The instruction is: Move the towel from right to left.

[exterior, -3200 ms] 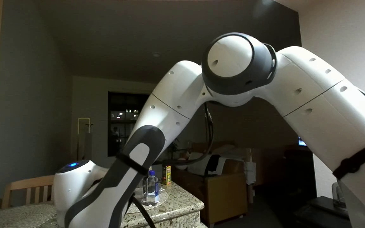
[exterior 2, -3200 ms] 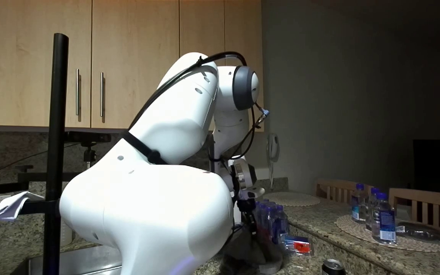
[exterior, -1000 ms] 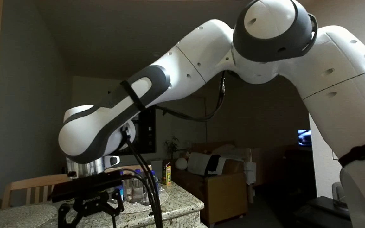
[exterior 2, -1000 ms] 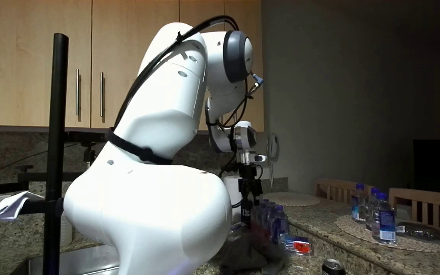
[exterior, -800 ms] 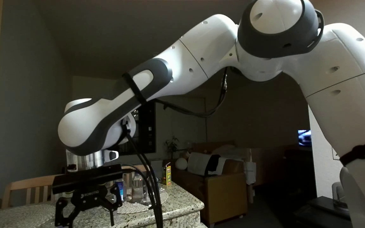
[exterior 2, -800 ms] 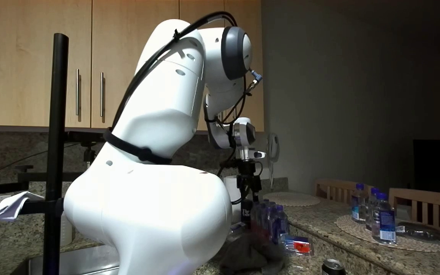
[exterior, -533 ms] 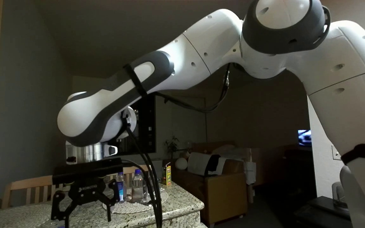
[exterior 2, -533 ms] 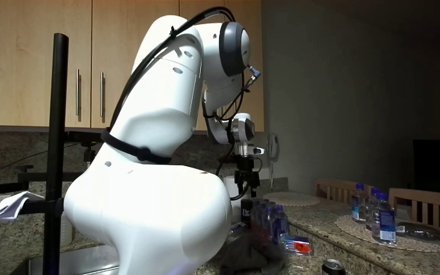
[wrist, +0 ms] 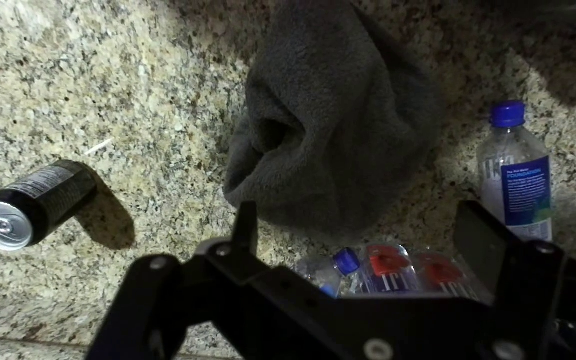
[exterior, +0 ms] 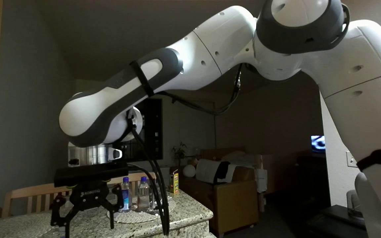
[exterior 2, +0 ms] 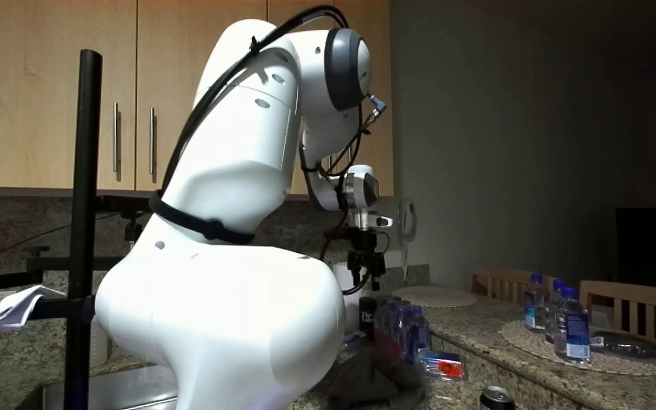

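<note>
The towel [wrist: 338,115] is dark grey and lies in a crumpled heap on the speckled stone counter, filling the upper middle of the wrist view. In an exterior view the towel [exterior 2: 373,381] shows low down, partly behind the arm's white base. My gripper [wrist: 358,206] stands open above the counter, its fingertips wide apart with nothing held between them. In an exterior view the gripper [exterior: 89,229] points downward, and in an exterior view the gripper [exterior 2: 367,282] hangs well above the towel, apart from it.
A dark can [wrist: 38,205] and a water bottle [wrist: 523,190] flank the towel. Clear packages with red labels [wrist: 388,260] lie below it in the wrist view. Several bottles [exterior 2: 402,330] stand behind the towel. More bottles [exterior 2: 575,330] are on the raised counter. A sink [exterior 2: 111,393] lies beside the base.
My gripper was low at the towel about three seconds ago. It has risen straight up since and is now still, open, while the towel stays on the counter.
</note>
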